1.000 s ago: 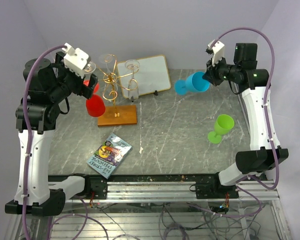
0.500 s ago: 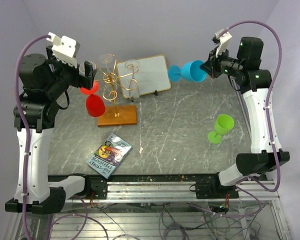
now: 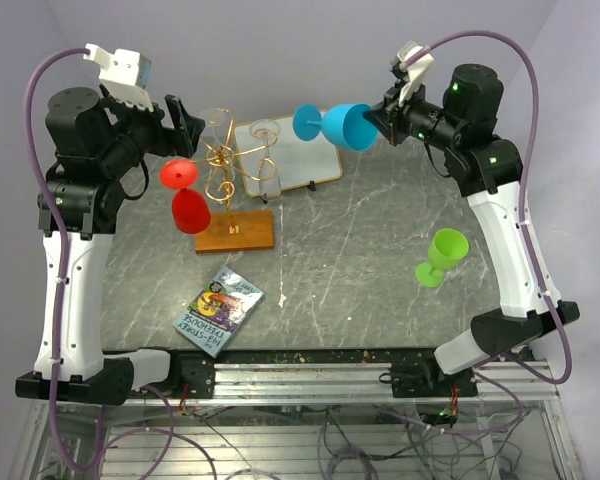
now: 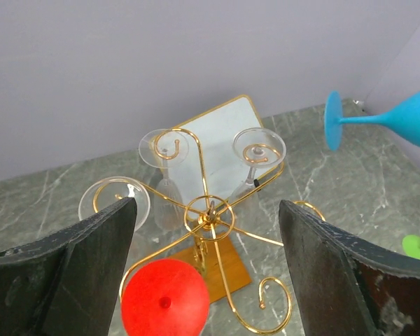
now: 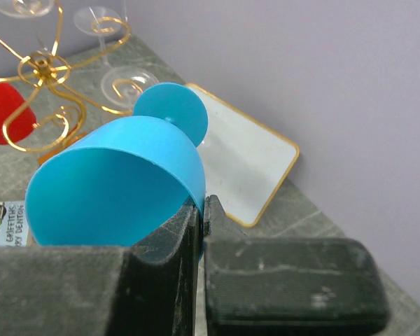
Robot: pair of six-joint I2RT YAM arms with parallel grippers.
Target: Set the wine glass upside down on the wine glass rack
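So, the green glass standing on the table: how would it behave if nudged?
The green glass looks like opaque plastic, so probably light and not fragile. Its wide bowl over a thin stem and small foot suggests it tips easily.

Both arms high; L jaws wide, R jaws tight on blue glass [image 3: 342, 125].

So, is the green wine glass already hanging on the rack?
No, the green wine glass stands upright on the table, well to the right of the wine glass rack.
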